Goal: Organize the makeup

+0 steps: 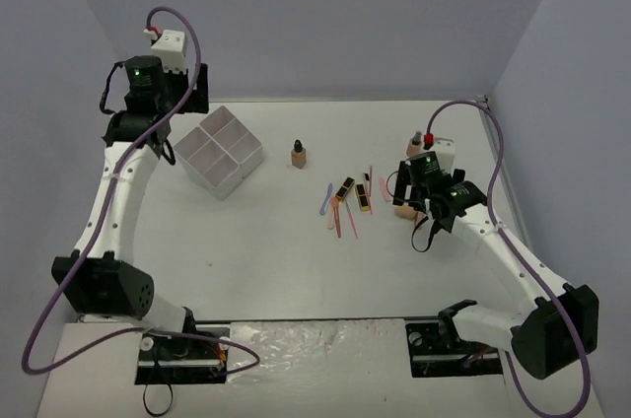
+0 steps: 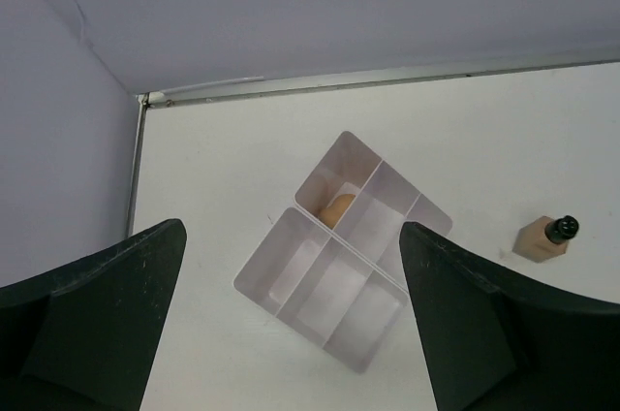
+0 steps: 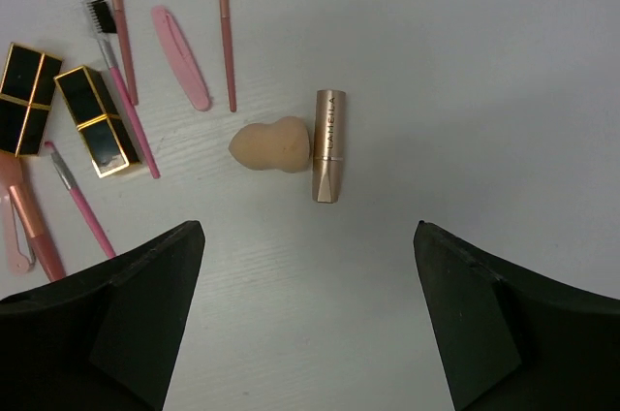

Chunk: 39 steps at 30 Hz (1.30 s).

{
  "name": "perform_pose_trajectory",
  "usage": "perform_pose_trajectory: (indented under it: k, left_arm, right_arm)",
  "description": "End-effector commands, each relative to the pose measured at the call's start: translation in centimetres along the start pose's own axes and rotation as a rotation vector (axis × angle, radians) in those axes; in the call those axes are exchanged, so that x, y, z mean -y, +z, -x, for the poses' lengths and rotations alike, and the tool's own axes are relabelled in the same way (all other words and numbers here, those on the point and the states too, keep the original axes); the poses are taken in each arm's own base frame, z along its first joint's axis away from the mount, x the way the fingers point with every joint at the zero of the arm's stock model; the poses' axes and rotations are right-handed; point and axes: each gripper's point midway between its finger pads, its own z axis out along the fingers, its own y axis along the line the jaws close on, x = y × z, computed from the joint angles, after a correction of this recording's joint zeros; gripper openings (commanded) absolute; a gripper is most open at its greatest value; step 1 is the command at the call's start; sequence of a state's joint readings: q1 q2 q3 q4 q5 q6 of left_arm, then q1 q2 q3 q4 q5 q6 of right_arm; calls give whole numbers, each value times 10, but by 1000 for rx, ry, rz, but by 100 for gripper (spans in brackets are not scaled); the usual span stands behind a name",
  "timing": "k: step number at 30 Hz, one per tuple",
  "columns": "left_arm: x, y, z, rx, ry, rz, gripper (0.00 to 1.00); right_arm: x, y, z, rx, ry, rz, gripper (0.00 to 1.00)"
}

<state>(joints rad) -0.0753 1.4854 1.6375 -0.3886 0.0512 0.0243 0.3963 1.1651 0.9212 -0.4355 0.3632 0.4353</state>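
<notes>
The white box point(image 2: 339, 295) sits near the far-left corner of the table point(image 1: 276, 250), turned so one corner points toward the near edge. The left hand point(image 2: 291, 232) hangs high above it with its fingers wide apart and nothing between them. One beige sponge point(image 2: 337, 209) lies in one of the box's six compartments, and the other five show bare floors. A tan bottle point(image 1: 299, 154) with a dark cap stands upright to the right of the box, well apart from it, about midway along the table and toward the far edge.

The loose makeup lies between the middle of the table and its right edge. Two black-gold lipstick tubes point(image 3: 95, 120) lie flat side by side, just beside each other. Thin sticks point(image 3: 226, 38) in pink and red are scattered around them, one of them tipped with a small bristle head, and in the top view a purple stick point(image 1: 325, 199) lies at the left end of the group.

Toward the right edge, a second sponge point(image 3: 271, 146) lies on its side. A gold lipstick tube point(image 3: 327, 144) lies just beside its rounded end, so close that I cannot tell whether they touch. The right hand point(image 3: 308, 227) hovers low over this pair with its fingers spread apart, holding nothing and clear of both
</notes>
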Motion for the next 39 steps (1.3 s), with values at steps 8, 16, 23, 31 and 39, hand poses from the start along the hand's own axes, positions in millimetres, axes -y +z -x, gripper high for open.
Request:
perform_pose_trajectory:
  k: [8,16,23,31,39]
  left_arm:
    - [27,-77,-60,-112,-170,-92,93]
    - [57,-102,-91,-189,-134,-190,93]
    - [75,-110,-102,-218,-97,-252,93]
    - [86,-112,-105,-227,-55,-294,94]
    - [99,-112,-118,-272,-27,-339,94]
  right_arm:
    - [-22,54,-28,-129,150,-3,51]
    - [-24,84,-39,-157,159,-59,41]
    - [-14,91,-35,-140,161,-112,40]
    - [-8,100,-41,-156,157,-144,40]
    - [-6,106,-47,-161,153,-139,32]
